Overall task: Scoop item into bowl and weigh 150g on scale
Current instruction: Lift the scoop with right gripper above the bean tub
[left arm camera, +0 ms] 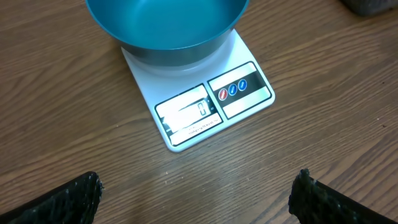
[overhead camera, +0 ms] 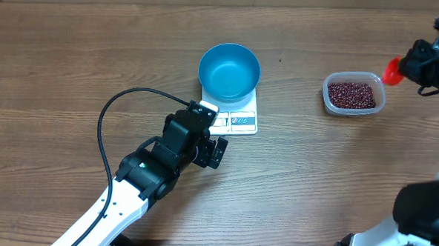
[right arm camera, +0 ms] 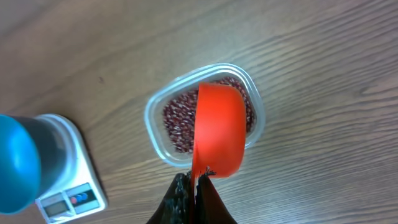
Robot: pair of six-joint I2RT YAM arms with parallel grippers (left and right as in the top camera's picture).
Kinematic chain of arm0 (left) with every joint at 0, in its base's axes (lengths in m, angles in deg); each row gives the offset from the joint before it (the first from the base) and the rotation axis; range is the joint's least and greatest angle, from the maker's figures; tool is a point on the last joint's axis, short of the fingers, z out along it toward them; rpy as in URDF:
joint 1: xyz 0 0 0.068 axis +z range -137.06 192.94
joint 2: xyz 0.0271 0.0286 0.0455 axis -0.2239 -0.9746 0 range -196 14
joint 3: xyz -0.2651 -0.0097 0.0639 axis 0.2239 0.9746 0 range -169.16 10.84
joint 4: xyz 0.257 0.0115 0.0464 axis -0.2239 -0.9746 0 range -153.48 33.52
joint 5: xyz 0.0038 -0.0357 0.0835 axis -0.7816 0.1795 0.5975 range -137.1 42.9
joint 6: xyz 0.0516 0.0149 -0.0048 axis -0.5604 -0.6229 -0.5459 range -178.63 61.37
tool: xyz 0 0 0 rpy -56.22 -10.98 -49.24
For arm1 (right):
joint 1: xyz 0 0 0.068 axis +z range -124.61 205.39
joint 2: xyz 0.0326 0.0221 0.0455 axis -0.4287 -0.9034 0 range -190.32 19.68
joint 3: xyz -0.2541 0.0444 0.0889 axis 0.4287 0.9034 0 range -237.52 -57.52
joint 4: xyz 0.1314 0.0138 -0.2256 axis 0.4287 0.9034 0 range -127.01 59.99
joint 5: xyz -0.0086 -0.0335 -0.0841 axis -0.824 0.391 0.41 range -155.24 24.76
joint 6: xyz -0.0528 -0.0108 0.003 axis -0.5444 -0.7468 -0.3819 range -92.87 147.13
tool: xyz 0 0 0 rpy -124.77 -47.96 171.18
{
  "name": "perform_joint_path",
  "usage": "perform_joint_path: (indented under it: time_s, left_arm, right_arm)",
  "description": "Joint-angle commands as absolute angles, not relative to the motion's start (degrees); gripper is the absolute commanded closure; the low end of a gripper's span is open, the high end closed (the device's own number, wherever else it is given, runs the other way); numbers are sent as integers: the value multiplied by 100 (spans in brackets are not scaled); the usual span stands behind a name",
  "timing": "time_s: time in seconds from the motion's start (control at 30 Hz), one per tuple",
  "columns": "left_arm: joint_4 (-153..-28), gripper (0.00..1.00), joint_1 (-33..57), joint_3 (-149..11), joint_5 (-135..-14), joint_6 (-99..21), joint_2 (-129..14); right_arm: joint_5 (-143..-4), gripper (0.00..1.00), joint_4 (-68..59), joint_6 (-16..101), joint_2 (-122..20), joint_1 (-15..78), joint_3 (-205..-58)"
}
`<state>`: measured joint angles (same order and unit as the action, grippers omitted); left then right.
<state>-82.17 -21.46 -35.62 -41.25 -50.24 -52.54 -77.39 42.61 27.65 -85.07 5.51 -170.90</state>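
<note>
The blue bowl stands empty on the white scale, whose display panel faces my left gripper. That gripper hovers open just in front of the scale, its fingertips wide apart over bare wood. The dark red beans lie in a clear container at the right. My right gripper is shut on the handle of a red scoop, which hangs above the beans with its underside toward the camera. From overhead the scoop shows just right of the container.
The wooden table runs in all directions around the scale and container. A black cable loops over the left arm. A dark object sits at the top right corner of the left wrist view.
</note>
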Motion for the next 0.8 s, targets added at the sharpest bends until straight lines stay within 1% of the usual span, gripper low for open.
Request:
perform_joint_path:
  time_s: [0.0, 0.33, 0.5, 0.77]
  left_arm:
    - [-8217, 1, -2111, -3593, -4053, -5092, -5274]
    - [-8217, 0, -2111, -3593, -4053, -5092, -5274]
    - [-8217, 0, -2111, -3593, -4053, -5092, -5274]
    - [-8217, 0, -2111, -3593, -4053, -5092, -5274]
  right_arm:
    - [-7664, 96, 4221, 2280, -8710, 544, -17285]
    - [-7638, 96, 3913, 1355, -8898, 747, -16732]
    - [-7378, 96, 3784, 1364, -9097, 887, -16428]
    - [-7227, 96, 3747, 1357, -9453, 898, -16364]
